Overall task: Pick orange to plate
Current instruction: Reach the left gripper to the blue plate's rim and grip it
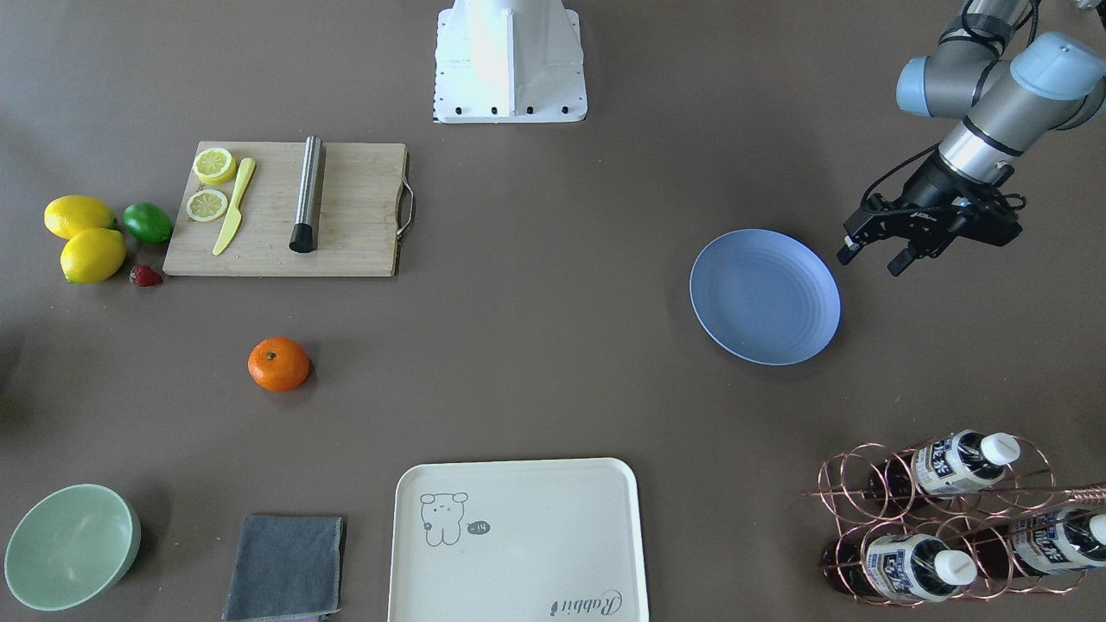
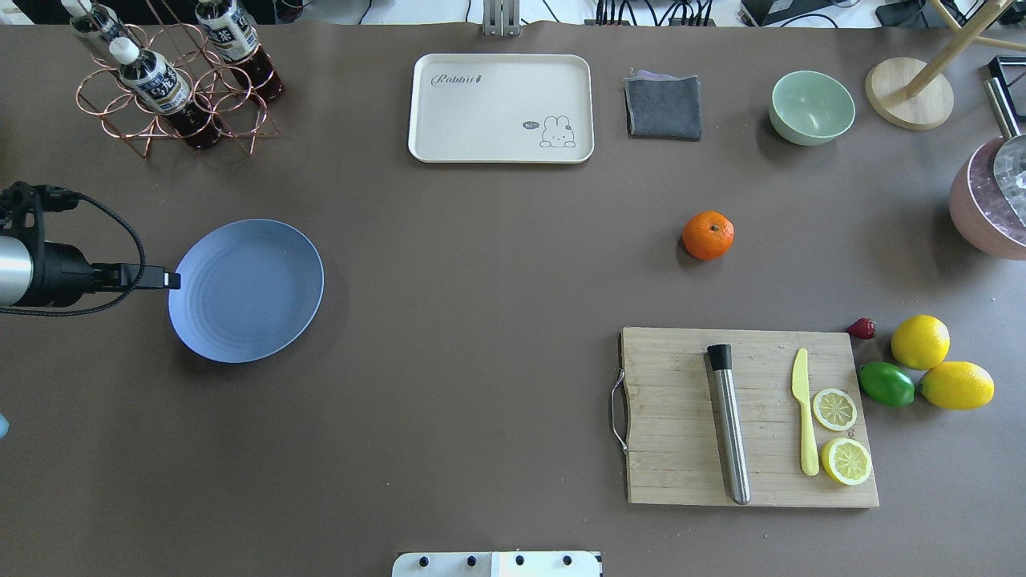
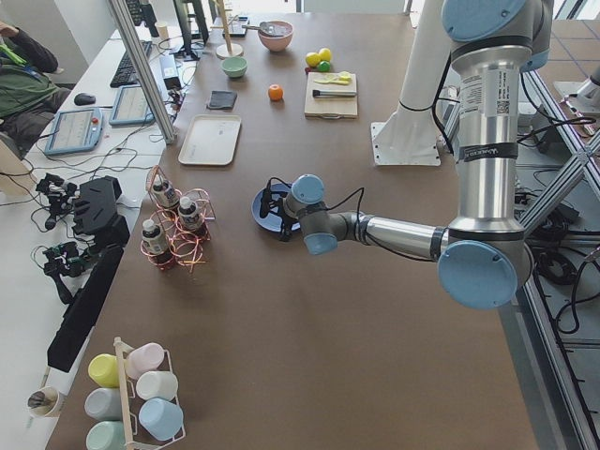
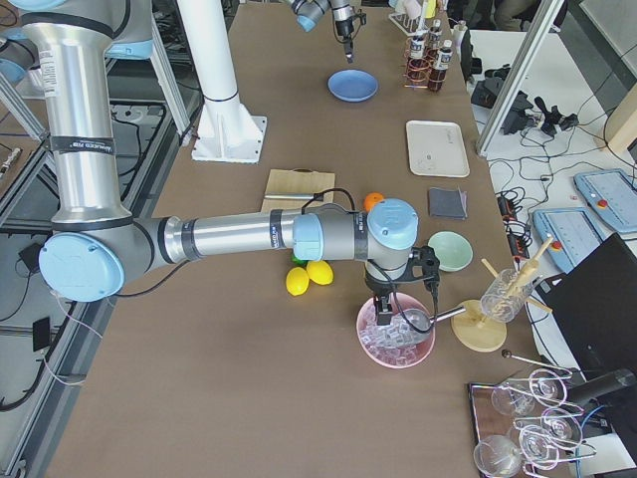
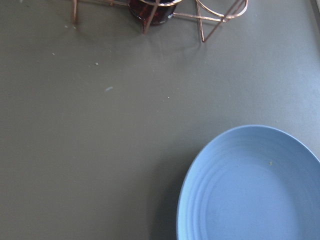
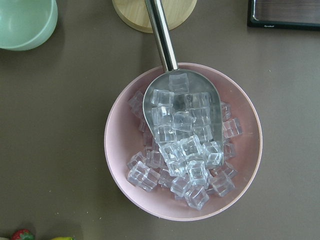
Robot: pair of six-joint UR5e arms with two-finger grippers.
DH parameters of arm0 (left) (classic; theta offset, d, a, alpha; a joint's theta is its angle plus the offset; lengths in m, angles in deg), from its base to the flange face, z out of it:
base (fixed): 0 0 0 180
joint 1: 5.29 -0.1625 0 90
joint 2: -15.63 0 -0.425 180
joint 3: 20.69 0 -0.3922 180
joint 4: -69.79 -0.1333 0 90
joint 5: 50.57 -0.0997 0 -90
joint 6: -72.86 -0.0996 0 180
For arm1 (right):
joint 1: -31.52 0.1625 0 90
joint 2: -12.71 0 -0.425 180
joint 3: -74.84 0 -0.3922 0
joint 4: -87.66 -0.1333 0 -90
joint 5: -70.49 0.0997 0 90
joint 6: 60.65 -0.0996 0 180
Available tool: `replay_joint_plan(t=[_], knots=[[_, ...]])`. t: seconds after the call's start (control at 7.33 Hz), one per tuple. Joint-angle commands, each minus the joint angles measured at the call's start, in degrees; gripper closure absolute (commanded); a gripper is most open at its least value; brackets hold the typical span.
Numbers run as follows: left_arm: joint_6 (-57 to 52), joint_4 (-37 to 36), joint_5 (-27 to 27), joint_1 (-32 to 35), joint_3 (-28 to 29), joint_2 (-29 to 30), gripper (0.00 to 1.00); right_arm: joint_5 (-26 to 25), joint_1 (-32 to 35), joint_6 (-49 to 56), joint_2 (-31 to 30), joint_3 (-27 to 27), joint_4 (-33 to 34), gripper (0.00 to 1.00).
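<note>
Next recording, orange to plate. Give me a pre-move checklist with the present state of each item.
1. Orange stands alone, nothing touching it: ok.
2. Plate holds nothing: ok.
3. Left end effector open, fingers apart: ok, but it is beside the plate's rim, far from the orange.
4. Right end effector open: ok; it hangs above the pink bowl of ice.
5. Orange on plate: not ok, not yet done.
</note>
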Motion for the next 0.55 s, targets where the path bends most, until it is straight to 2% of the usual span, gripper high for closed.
replay_joint_plan(t=[0.0, 0.27, 0.41], knots=[[0.0, 1.5, -4.3, -4.3, 4.5, 3.9, 0.03, 0.0, -0.1, -0.1, 0.1, 0.2, 0.0, 0.0], [-0.2, 7.2, -4.2, -4.3, 8.8, 3.5, 0.03, 0.0, -0.1, -0.1, 0.1, 0.1, 0.0, 0.0], [0.1, 8.5, -3.9, -4.3, 9.6, 3.5, 0.25, 0.0, -0.1, -0.1, 0.1, 0.0, 0.0, 0.0]])
